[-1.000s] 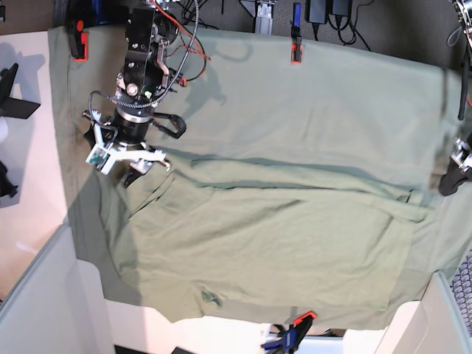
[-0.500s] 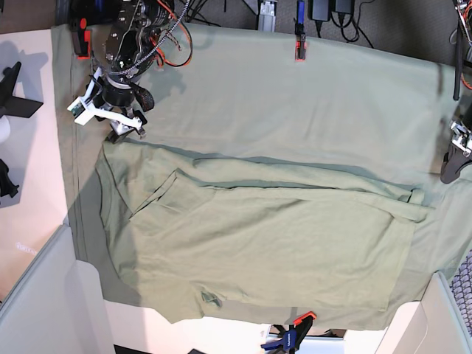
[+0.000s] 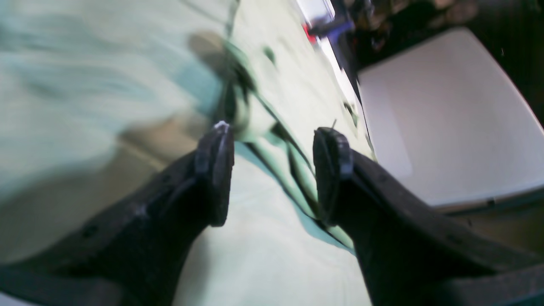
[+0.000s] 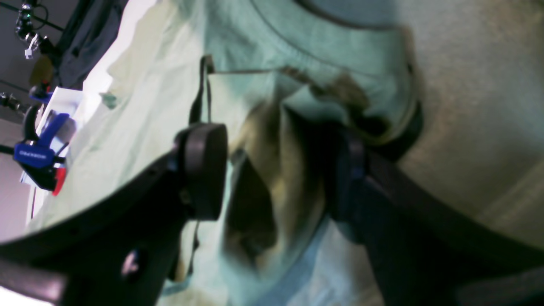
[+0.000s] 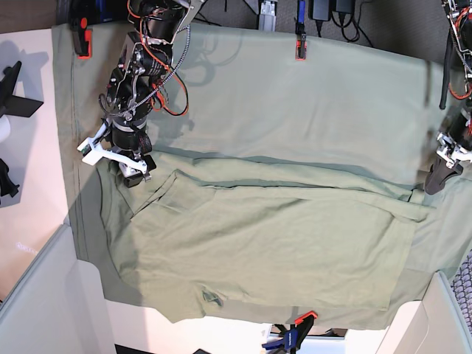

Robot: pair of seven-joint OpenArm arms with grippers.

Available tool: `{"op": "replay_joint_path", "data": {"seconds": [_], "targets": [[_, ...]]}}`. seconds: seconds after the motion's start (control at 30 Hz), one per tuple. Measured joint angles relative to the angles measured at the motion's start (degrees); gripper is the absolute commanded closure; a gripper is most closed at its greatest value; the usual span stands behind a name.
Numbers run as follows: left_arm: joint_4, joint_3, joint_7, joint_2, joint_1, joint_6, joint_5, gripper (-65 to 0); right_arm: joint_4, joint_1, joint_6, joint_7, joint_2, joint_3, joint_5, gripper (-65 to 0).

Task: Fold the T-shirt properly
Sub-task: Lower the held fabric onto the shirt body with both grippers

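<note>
The T-shirt (image 5: 265, 243) lies partly folded on a larger green sheet (image 5: 295, 96) that covers the tabletop (image 5: 33, 184). In the base view it reaches from just below the right end effector (image 5: 124, 164) across to just inward of the left end effector (image 5: 440, 177), and its lower hem runs toward the blue and orange clamp (image 5: 291, 335) at the near edge.

The right end effector stands over the top corner of the T-shirt (image 4: 297, 63). Its wrist view shows the two dark fingers (image 4: 204, 170) set well apart, with a bunched ridge of the shirt cloth rising in the gap between them. The far finger is pressed into a fold, but the blur leaves it unclear whether the near one touches the cloth; nothing is pinched.

The left end effector (image 3: 272, 170) hangs at the opposite end, by the narrow folded tip of the T-shirt (image 3: 297, 170). Its fingers (image 3: 216, 170) are spread wide, with the seamed edge of the shirt running between and beyond them, and they grip nothing. Beyond the outer finger lies a white panel (image 3: 446, 119). An orange clip (image 5: 298, 50) pins the sheet at its far edge, well away from both end effectors
</note>
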Motion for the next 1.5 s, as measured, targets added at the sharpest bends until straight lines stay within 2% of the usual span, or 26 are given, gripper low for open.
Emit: {"op": "replay_joint_path", "data": {"seconds": [0.13,0.23,0.37,0.53,0.67,0.83,0.97,1.17,1.5], "targets": [[0.04,3.15,-0.92,1.18,-0.92,-0.07,0.46,-33.5,0.0,-0.17,0.7,-0.04,0.02,0.0,-0.02,-35.6],[0.15,3.56,-5.18,2.69,-2.29,-0.09,7.98,-33.5,0.0,-0.2,0.72,-0.24,0.0,0.0,-0.92,-35.6],[0.17,3.69,-6.29,4.11,-4.61,3.06,14.25,-33.5,0.0,-0.46,1.07,-0.28,0.02,0.0,-0.9,-35.6],[0.44,3.93,-7.48,4.35,-6.4,11.1,19.87,-33.5,0.0,-0.48,1.09,-0.44,0.0,0.0,-0.9,-35.6],[0.42,3.85,-8.68,4.59,-7.76,14.47,23.78,-33.5,0.0,-0.48,1.11,-0.59,0.02,0.0,-0.9,-35.6],[0.31,-0.07,-3.65,4.76,-9.01,14.62,24.63,-33.5,0.02,-0.46,1.25,-1.07,0.02,0.0,-0.9,-35.6],[0.31,-4.0,-2.12,4.02,-8.11,13.97,24.24,-33.5,0.02,-0.46,1.27,-1.07,0.02,0.0,-0.9,-35.6],[0.26,-5.99,-2.05,1.44,-6.99,14.27,24.9,-33.5,0.0,-0.48,1.7,-1.11,0.02,0.0,-0.9,-35.6],[5.42,-5.99,-1.53,1.42,-6.45,15.52,27.5,-33.5,0.0,-0.48,2.34,-1.79,0.15,0.0,-0.9,-35.6]]}}
